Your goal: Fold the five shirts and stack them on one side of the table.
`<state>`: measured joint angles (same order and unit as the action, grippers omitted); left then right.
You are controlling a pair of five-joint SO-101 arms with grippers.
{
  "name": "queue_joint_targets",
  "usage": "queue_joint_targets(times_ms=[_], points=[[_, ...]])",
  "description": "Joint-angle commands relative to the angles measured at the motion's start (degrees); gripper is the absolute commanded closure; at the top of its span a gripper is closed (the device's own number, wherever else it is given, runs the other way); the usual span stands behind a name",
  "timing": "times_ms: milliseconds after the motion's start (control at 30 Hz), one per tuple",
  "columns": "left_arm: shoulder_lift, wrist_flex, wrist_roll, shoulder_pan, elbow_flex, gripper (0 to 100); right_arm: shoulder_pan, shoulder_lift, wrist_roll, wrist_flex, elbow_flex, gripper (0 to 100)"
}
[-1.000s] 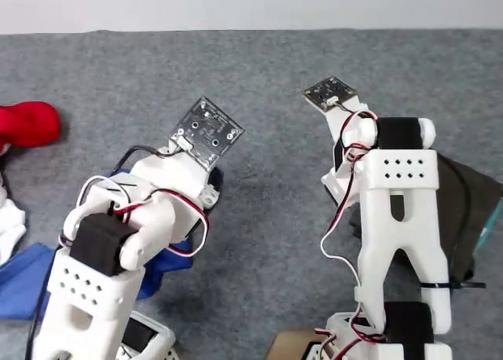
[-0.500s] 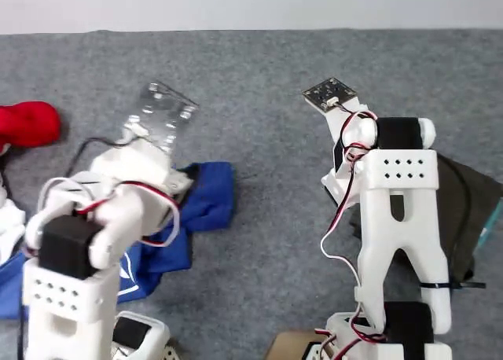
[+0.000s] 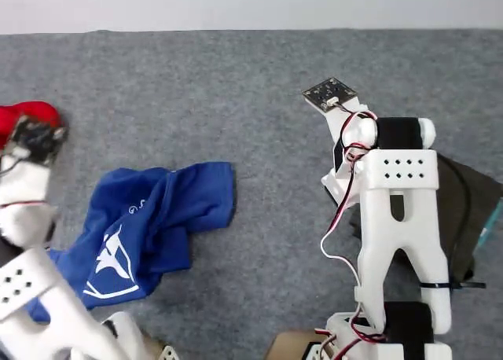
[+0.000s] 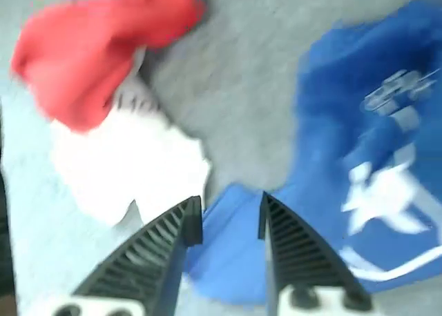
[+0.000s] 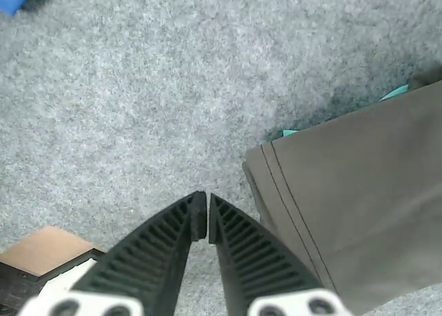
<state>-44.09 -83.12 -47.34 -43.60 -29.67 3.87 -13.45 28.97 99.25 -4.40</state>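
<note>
- Above a white shirt (image 4: 131,171) and a crumpled blue shirt (image 3: 149,226), the left tool (image 4: 224,219) was held open, empty.
- The right tool (image 5: 207,209) was seen closed, empty, beside a brown shirt (image 5: 359,205).

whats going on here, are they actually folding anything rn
Two robot arms are working on shirts on a grey table. The left arm is out at the table's edge above a red shirt and a white shirt, jaws open and seemingly empty. A blue shirt lies crumpled and unfolded next to it. The right arm sits beside a folded dark brown shirt, jaws shut on nothing.
</note>
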Motion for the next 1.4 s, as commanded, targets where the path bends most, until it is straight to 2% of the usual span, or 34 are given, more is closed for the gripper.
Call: queue_joint_targets(times_ms=[0,167,267,433,667,833,1167,1367], points=[[-0.26,7.38,-6.86,-6.86,-5.41,85,-0.66,-2.42,0.53,0.57,0.35,98.3],[-0.18,11.08,-8.88,-11.08,-9.54,82,-0.66,-2.33,0.53,0.84,0.35,98.3],[-0.18,9.14,-8.53,-11.43,-9.45,81,-0.66,-2.33,0.53,0.84,0.35,98.3],[1.67,5.01,-3.34,-11.34,-4.18,81,-0.66,-2.33,0.53,0.84,0.35,98.3],[20.75,-3.52,-2.46,-13.36,11.30,81,-0.66,-2.33,0.53,0.84,0.35,98.3],[34.55,-4.40,-2.99,-18.64,21.23,80,-0.66,-2.33,0.53,0.84,0.35,98.3],[53.63,-4.40,-15.38,-25.85,32.48,79,-0.57,-2.33,0.53,0.75,0.35,98.3],[63.65,-4.31,-18.37,-28.22,40.22,78,-0.40,0.84,0.53,0.92,0.44,98.3]])
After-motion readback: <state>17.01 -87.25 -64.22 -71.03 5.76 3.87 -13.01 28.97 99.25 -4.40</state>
